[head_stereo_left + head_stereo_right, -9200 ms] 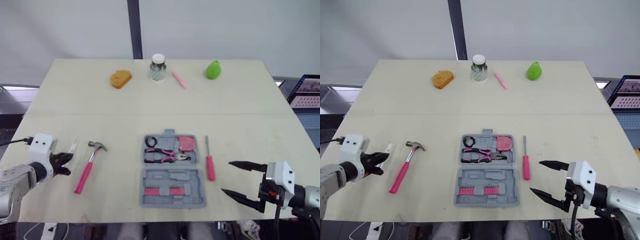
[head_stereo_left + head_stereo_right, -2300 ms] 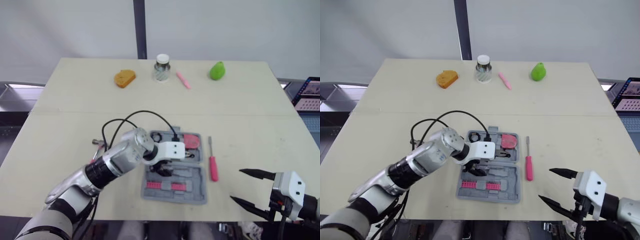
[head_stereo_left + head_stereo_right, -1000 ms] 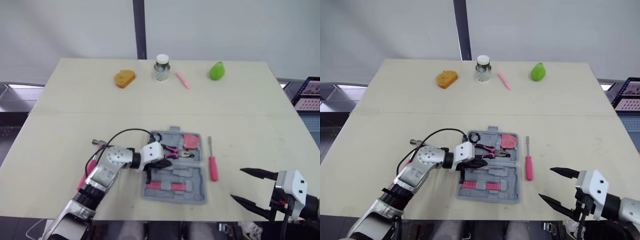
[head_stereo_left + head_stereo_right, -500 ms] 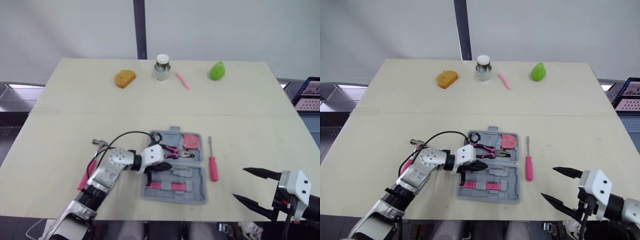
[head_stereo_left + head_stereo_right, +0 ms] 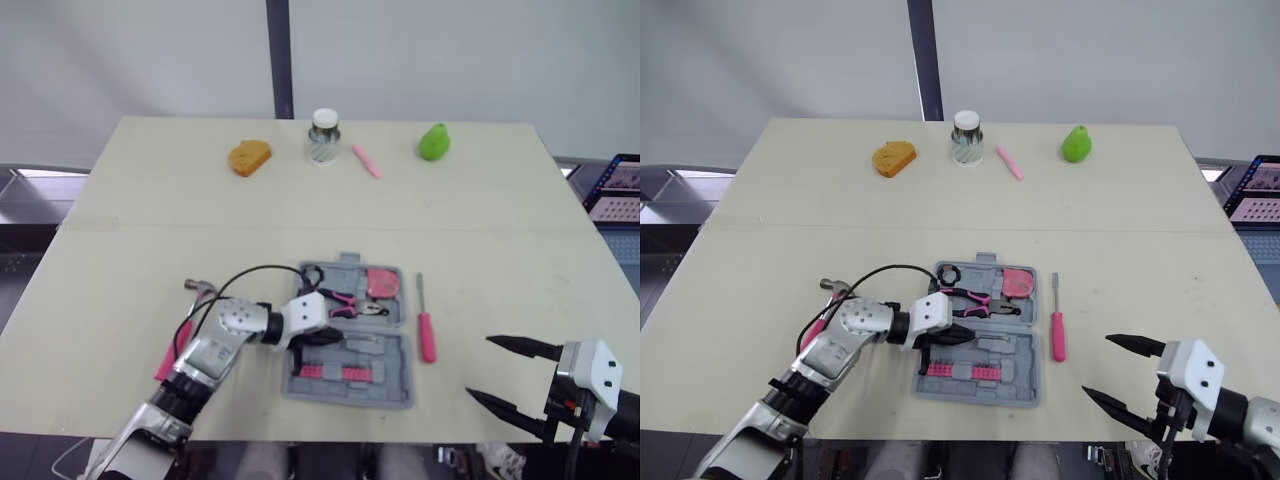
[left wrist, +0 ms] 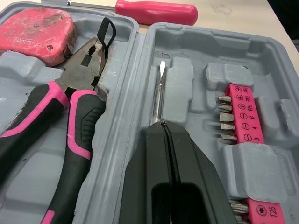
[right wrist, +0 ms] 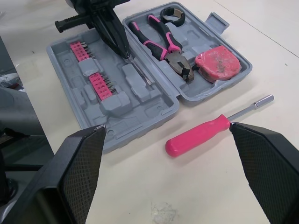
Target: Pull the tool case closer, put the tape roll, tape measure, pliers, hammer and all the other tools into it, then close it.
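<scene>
Pale table (image 5: 150, 200), open tool case (image 5: 388, 388), left gripper (image 6: 162, 126) shut over thin metal blade (image 6: 160, 88) inside it, pliers (image 6: 70, 107) just beside, right gripper (image 5: 478, 367) spread apart, pink screwdriver (image 5: 426, 335) ahead.

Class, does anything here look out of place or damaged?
The tape measure looks scuffed. The pink screwdriver and hammer lie outside the tool case. The left claw is shut over a slim screwdriver inside it.

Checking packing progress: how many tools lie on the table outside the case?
2: the hammer, partly hidden, left of the case, and the pink screwdriver right of it. The left gripper is shut over a slim screwdriver inside the case.
</scene>
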